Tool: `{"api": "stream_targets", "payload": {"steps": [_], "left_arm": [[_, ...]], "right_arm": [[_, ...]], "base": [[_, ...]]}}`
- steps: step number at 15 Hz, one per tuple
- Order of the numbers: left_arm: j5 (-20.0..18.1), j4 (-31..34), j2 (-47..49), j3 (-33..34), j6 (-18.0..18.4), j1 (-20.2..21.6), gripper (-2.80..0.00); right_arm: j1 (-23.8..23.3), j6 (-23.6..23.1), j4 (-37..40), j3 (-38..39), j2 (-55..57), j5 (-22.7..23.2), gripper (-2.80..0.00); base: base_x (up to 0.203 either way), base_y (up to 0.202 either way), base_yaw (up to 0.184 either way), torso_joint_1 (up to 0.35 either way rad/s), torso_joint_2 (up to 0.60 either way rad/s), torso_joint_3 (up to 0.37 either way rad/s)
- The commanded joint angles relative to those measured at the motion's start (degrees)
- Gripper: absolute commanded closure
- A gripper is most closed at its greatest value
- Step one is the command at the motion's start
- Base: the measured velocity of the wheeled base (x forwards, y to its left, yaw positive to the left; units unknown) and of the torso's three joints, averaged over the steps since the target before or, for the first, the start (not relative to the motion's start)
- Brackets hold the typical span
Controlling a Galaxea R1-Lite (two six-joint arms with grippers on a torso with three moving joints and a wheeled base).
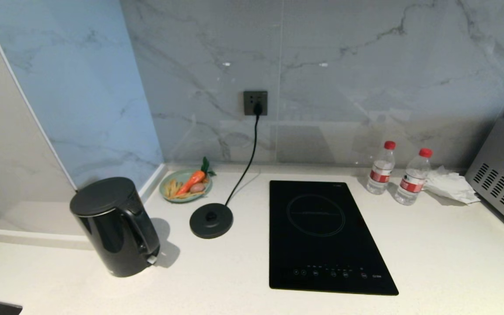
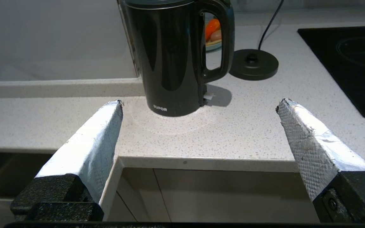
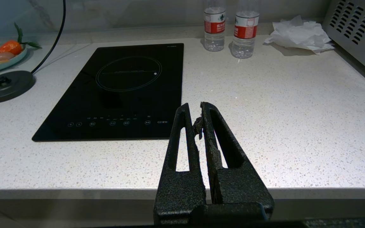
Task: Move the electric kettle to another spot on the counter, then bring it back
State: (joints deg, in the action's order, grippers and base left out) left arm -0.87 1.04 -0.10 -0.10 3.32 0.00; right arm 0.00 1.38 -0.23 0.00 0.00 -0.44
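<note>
1. The kettle (image 1: 114, 227) stood upright on the counter (image 1: 431, 262) at lower left, off its base (image 1: 211, 220).
2. The left gripper (image 2: 200, 106) hung released before it, apart.
3. The right gripper (image 3: 195, 122) was clenched, empty, beside the hob (image 1: 322, 236).

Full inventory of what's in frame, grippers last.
kettle: 1, glossy black, on counter's left, off its base
base disc: 1, black, corded, right of kettle
sockets: 2, grey, on wall, cord plugged into one
plate: 1, green, holds carrot and other food, back left
hob: 1, black, centre
bottles: 2, clear, red caps, back right
tissue: 1, white, beside bottles
appliance: 1, grey, vented, far right
counter: white, speckled
left gripper: open, facing kettle
right gripper: shut, at counter's front edge
</note>
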Motion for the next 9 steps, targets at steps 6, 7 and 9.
{"api": "stream_targets", "payload": {"steps": [6,7,9], "left_arm": [[0.34,-0.05,0.10,0.27,-0.94,0.00,-2.80],[0.28,0.02,0.10,0.26,-0.94,0.00,-2.80],[0.26,0.02,0.10,0.19,-0.94,0.00,-2.80]], "right_arm": [[0.00,0.03,-0.03,0.00,-0.09,0.00,0.00],[0.00,0.03,-0.03,0.00,-0.09,0.00,0.00],[0.00,-0.07,-0.03,0.00,-0.09,0.00,0.00]], "base": [[0.000,0.000,0.000,0.000,0.00,0.000],[0.000,0.000,0.000,0.000,0.00,0.000],[0.000,0.000,0.000,0.000,0.00,0.000]]}}
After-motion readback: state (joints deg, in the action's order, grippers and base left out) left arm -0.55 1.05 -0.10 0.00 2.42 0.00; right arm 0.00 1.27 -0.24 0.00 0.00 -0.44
